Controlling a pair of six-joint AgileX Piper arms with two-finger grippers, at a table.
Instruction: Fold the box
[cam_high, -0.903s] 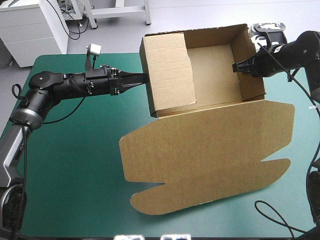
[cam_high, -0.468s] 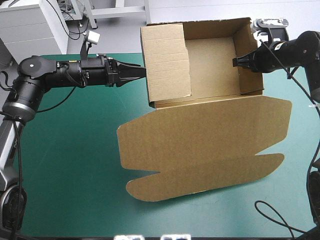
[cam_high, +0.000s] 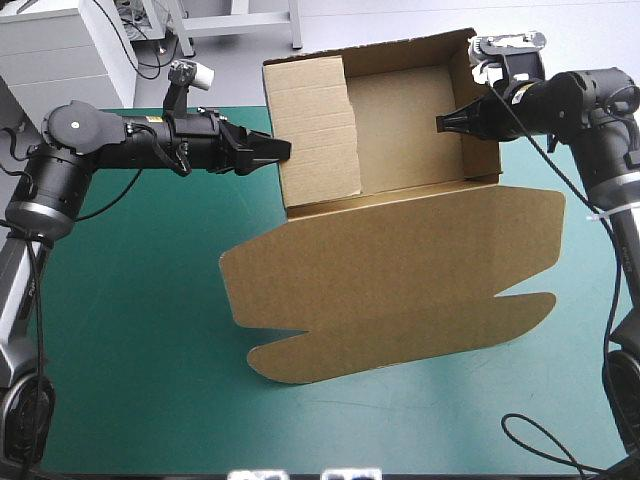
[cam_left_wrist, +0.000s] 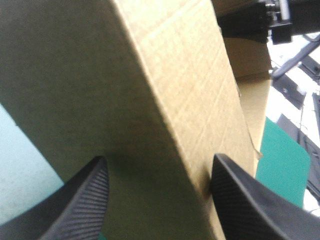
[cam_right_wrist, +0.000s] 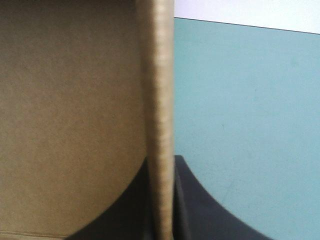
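Observation:
The brown box (cam_high: 400, 110) is an open tray with its walls raised, and its lid (cam_high: 400, 270) hangs flat toward the table's near side. My left gripper (cam_high: 281, 150) is at the tray's left wall. In the left wrist view that gripper (cam_left_wrist: 157, 167) has the folded wall (cam_left_wrist: 150, 90) between its black fingers (cam_left_wrist: 80, 205), open around it. My right gripper (cam_high: 446, 123) holds the tray's right wall from the right. In the right wrist view the wall's edge (cam_right_wrist: 159, 100) stands between the all but closed fingers (cam_right_wrist: 200, 215) of that gripper (cam_right_wrist: 161, 167).
The teal-green cover (cam_high: 140, 300) lies bare on the left and along the near edge. The tray reaches past the table's far edge (cam_high: 230, 108). White cabinets (cam_high: 60, 50) stand beyond the far left corner.
The box has shifted left and toward the far edge, carried with the right gripper. The right gripper moved left with its wall; the left wall now overlaps the left gripper's tips.

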